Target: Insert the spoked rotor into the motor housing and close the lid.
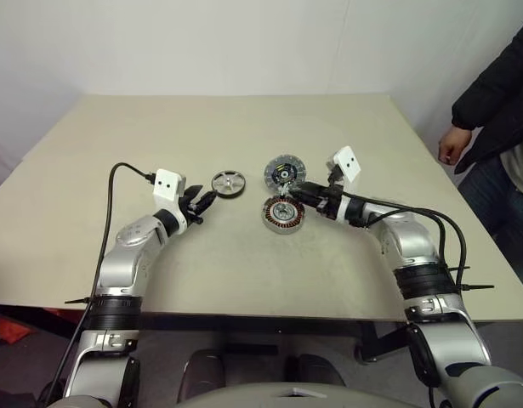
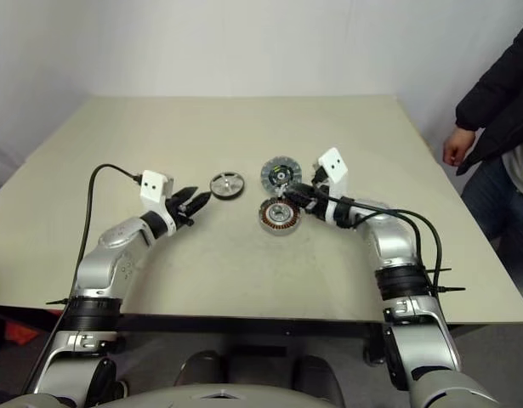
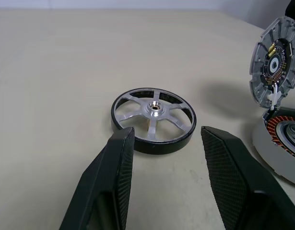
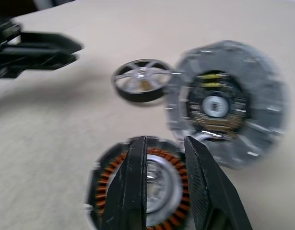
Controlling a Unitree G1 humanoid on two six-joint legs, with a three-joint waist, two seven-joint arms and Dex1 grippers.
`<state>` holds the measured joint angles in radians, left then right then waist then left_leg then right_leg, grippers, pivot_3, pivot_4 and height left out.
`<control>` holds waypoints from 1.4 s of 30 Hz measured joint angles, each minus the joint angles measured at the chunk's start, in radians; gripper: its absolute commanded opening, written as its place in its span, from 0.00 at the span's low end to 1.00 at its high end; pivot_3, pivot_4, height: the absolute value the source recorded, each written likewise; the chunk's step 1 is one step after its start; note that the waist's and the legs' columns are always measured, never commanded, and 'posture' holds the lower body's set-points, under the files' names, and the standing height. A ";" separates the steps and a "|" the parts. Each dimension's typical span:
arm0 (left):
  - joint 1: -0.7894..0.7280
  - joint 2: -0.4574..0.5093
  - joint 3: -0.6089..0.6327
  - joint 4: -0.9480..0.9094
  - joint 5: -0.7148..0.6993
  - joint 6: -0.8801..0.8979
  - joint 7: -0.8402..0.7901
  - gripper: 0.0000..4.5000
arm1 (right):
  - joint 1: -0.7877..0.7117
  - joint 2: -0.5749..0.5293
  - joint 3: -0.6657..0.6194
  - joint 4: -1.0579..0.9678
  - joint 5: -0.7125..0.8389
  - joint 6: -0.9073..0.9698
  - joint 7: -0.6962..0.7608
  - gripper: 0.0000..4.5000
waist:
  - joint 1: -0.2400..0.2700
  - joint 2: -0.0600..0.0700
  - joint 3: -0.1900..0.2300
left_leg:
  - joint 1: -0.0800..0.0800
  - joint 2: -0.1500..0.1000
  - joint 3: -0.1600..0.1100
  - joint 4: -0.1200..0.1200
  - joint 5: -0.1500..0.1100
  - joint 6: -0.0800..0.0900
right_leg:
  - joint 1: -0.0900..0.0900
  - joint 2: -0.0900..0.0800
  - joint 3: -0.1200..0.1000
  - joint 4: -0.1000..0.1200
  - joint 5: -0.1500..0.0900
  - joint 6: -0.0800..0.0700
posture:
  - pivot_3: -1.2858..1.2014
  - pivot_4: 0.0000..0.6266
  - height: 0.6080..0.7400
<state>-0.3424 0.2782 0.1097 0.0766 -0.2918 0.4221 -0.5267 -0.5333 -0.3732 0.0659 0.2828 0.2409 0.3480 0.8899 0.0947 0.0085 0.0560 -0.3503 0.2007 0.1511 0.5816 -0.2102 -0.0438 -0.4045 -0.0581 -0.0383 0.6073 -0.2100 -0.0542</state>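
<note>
The spoked rotor [image 1: 228,184], a silver wheel with a dark rim, lies flat on the table. My left gripper [image 1: 207,204] stands open just short of it, raised above the table, and the rotor [image 3: 153,120] sits beyond the fingertips. To the rotor's right the motor housing [image 1: 283,214] shows its copper windings. The lid [image 1: 284,172] stands tilted up at the housing's far edge, its dark centre and green-yellow bits facing me. My right gripper [image 1: 293,190] reaches in from the right, low over the housing [image 4: 109,187] near the foot of the lid [image 4: 224,103].
A person in a dark jacket [image 1: 499,93] stands at the table's right side, one hand [image 1: 452,144] hanging near the edge. The beige table [image 1: 244,119] stretches wide behind the parts. A black cable [image 1: 116,183] runs along my left arm.
</note>
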 measured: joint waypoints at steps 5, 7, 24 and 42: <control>-0.004 0.000 -0.004 0.011 0.003 -0.013 0.008 0.52 | -0.063 0.080 0.082 0.098 -0.060 -0.012 -0.023 0.22 | -0.004 0.000 0.000 | 0.000 0.001 0.000 0.000 0.001 -0.002 | -0.001 0.000 0.000 0.001 0.000 -0.001 | 0.52 0.00 1.00; -0.005 -0.001 -0.009 0.016 0.003 -0.020 0.009 0.52 | -0.115 0.105 0.098 0.135 -0.075 -0.027 -0.029 0.06 | -0.003 0.000 0.000 | 0.001 0.001 0.000 0.000 0.001 -0.003 | -0.001 0.000 0.000 0.001 0.001 -0.001 | 0.52 0.00 1.00; 0.012 0.000 -0.014 0.021 0.005 -0.028 0.030 0.52 | -0.195 0.045 0.105 0.291 -0.151 -0.137 -0.015 0.01 | -0.001 -0.003 0.002 | 0.000 0.001 -0.001 0.000 0.001 -0.003 | -0.001 0.000 -0.001 0.001 0.001 -0.001 | 0.52 0.00 1.00; 0.010 0.019 -0.019 0.024 0.006 -0.040 0.030 0.52 | -0.160 0.059 0.126 0.321 -0.201 -0.179 0.011 0.01 | -0.002 -0.003 0.002 | 0.000 0.001 0.000 0.001 0.001 -0.002 | -0.001 0.000 0.000 0.002 0.001 -0.001 | 0.52 0.00 1.00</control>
<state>-0.3321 0.2976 0.0903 0.1007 -0.2860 0.3821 -0.4971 -0.6933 -0.3138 0.1924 0.6035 0.0395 0.1690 0.9007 0.0925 0.0054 0.0579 -0.3502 0.2015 0.1507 0.5822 -0.2088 -0.0461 -0.4054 -0.0576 -0.0387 0.6089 -0.2092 -0.0555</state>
